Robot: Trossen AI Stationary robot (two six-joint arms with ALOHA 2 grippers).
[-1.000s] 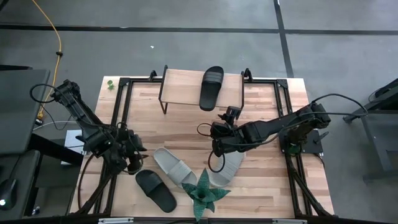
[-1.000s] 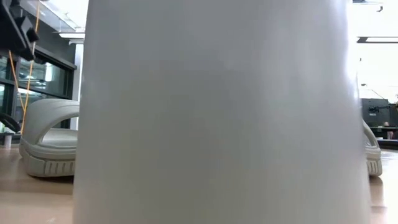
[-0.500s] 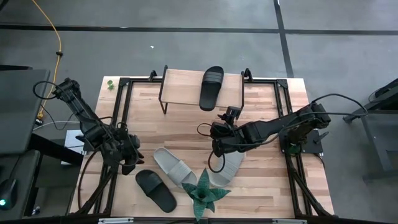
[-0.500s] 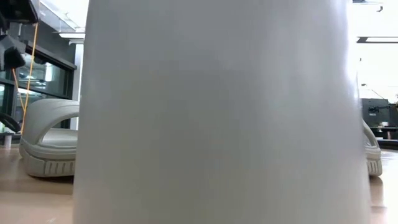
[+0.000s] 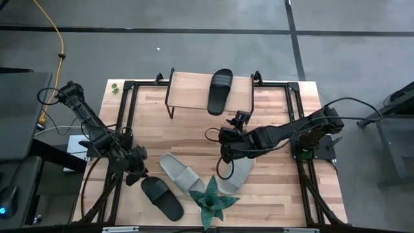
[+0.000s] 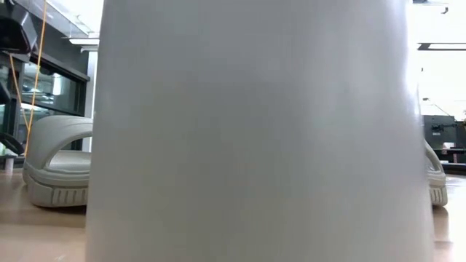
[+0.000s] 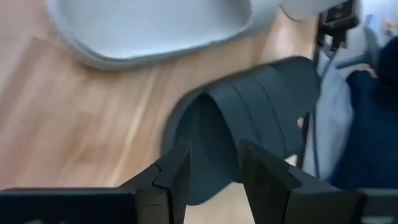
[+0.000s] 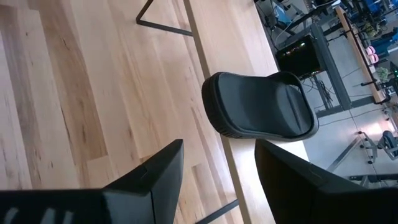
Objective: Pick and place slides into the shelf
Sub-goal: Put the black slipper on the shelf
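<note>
A black slide (image 5: 162, 197) lies sole down near the table's near-left corner. My left gripper (image 5: 137, 173) hovers open at its far-left end. In the left wrist view the slide's ribbed strap (image 7: 261, 106) arches just ahead of the open gripper (image 7: 211, 171). Two pale grey slides (image 5: 181, 173) (image 5: 238, 171) lie at the near middle. My right gripper (image 5: 225, 155) hangs part open beyond the right one, near the shelf. Another black slide (image 5: 220, 90) rests across the shelf's plank top (image 5: 191, 90), its heel overhanging the near edge (image 8: 261, 112).
A green spiky plant (image 5: 212, 202) in a white pot (image 6: 255, 131) stands at the near edge between the grey slides and blocks most of the low view. Dark metal rails (image 5: 126, 123) frame the table. Bare wood lies between the shelf and the slides.
My left gripper has moved a little toward the table's near edge, closer to the black slide beside it. The right arm and all the slides have kept still.
</note>
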